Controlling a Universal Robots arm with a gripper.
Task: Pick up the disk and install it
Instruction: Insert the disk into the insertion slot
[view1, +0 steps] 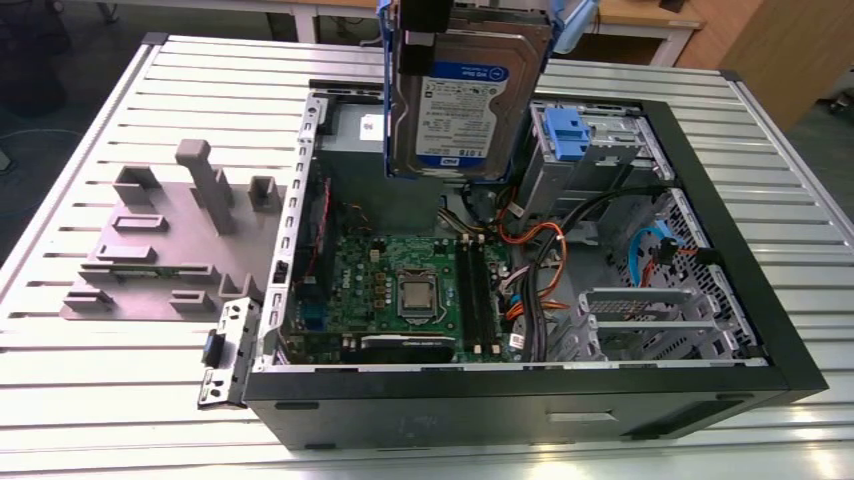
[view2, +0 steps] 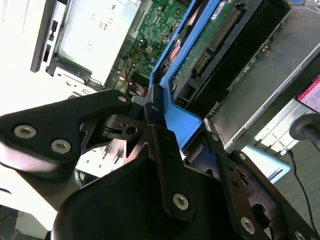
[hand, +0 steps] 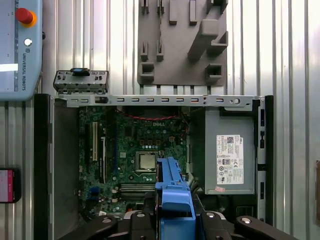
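Tool (view2: 156, 112) clenched on the blue carrier of the disk (view1: 463, 100). Disk hangs upright above the open computer case (view1: 747, 330), clear of it. Pickup judged complete; installation not yet done.

A table (view1: 120, 400) topped with silver ribbed metal slats stands in the middle of the exterior view, and its grooved surface (hand: 295, 55) also shows in the first wrist view. Strong light bleaches the near slats to a white glare. Behind the table's far edge stands a desk with a light wooden top (view1: 627, 18). A wooden panel (view1: 781, 55) rises at the exterior view's right. Dark grey floor (view1: 54, 130) lies off the exterior view's left. In the second wrist view a dark cable (view2: 296, 172) trails across the bluish-grey floor.
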